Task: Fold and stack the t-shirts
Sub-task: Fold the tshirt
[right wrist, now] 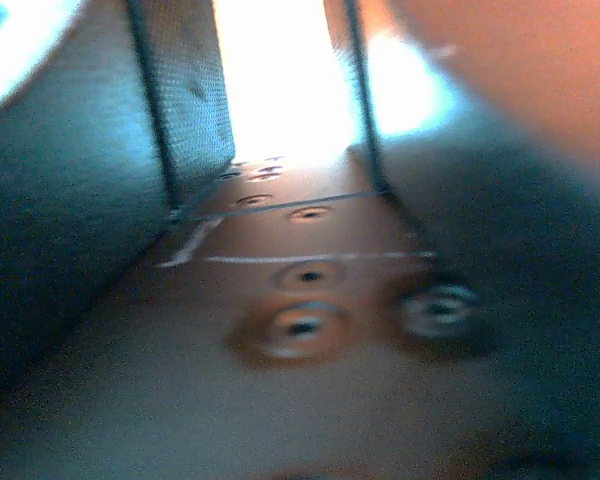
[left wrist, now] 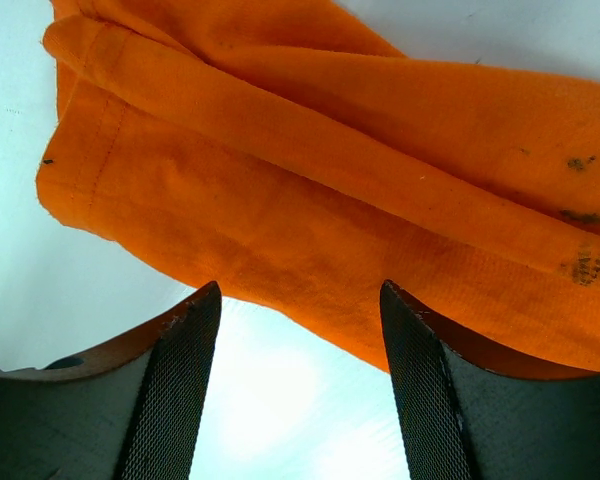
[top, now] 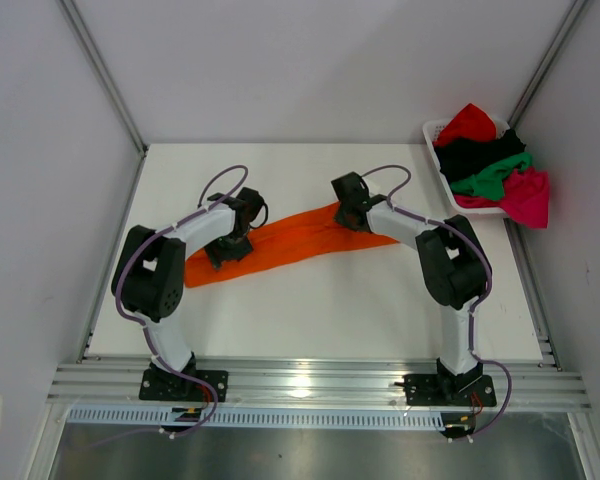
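Left gripper: jaws well apart, nothing between them, hanging just over the edge of the orange t-shirt. Right gripper: view is blurred, but the fingers stand apart with a bright gap and no cloth in it; orange cloth sits off to one side. Neither holds anything.

From above, the orange shirt lies as a long bunched diagonal band on the table, with the left gripper at its near-left end and the right gripper at its far-right end. The red t-shirt, black t-shirt, green t-shirt and magenta-pink t-shirt are heaped in the white basket at the far right corner.

Step in hand, likely: open the orange shirt flat before folding. To do it well, each gripper should pinch an outer edge or corner at its own end, not the rolled ridge. Lift low and draw apart evenly so the creases fall out.
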Motion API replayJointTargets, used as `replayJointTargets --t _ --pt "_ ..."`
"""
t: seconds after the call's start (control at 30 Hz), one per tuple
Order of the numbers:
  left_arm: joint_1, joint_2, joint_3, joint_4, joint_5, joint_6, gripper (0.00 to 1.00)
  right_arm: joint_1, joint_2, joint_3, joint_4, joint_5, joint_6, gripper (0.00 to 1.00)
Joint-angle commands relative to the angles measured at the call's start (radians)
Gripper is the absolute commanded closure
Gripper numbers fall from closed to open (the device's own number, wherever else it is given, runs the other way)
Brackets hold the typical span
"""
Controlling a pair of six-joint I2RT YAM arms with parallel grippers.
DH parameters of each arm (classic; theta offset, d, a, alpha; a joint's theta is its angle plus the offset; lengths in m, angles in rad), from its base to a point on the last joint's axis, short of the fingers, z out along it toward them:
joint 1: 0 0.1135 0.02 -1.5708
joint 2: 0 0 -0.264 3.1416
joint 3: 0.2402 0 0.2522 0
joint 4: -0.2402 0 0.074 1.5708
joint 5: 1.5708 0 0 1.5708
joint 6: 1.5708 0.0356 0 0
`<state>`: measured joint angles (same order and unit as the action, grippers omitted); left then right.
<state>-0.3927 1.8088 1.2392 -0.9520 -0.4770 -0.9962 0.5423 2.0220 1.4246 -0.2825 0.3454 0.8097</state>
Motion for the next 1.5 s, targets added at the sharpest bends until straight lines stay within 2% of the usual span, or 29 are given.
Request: replayJointTargets --t 0.0,0.07,0.17,0.37,0.97,1.37,1.4,1.47 --pt "-0.009 0.001 0.022 0.009 -0.028 -0.007 0.32 0.004 0.018 0.027 -0.001 0.021 -0.001 0.71" --pt "-0.008 0.003 0.020 0.010 -0.028 -0.005 0.32 0.005 0.024 0.027 0.011 0.015 -0.004 0.83" --pt "-0.009 0.001 0.023 0.012 -0.028 -0.002 0.33 0.004 0.032 0.028 0.022 0.007 -0.007 0.93" --pt "-0.008 0.004 0.025 0.013 -0.031 -0.001 0.33 0.004 0.029 0.031 0.032 0.009 -0.021 1.00" --pt "-0.008 0.003 0.020 0.012 -0.031 -0.010 0.32 0.005 0.057 0.128 0.029 0.033 -0.081 1.00" --pt "-0.008 -0.002 0.017 0.016 -0.029 -0.012 0.32 0.005 0.098 0.134 0.025 0.030 -0.084 0.99" --pt "-0.008 -0.002 0.019 0.015 -0.029 -0.012 0.32 0.005 0.096 0.132 0.016 0.032 -0.078 0.96" --pt "-0.008 0.000 0.016 0.016 -0.031 -0.010 0.32 0.008 0.081 0.125 0.003 0.047 -0.055 0.75"
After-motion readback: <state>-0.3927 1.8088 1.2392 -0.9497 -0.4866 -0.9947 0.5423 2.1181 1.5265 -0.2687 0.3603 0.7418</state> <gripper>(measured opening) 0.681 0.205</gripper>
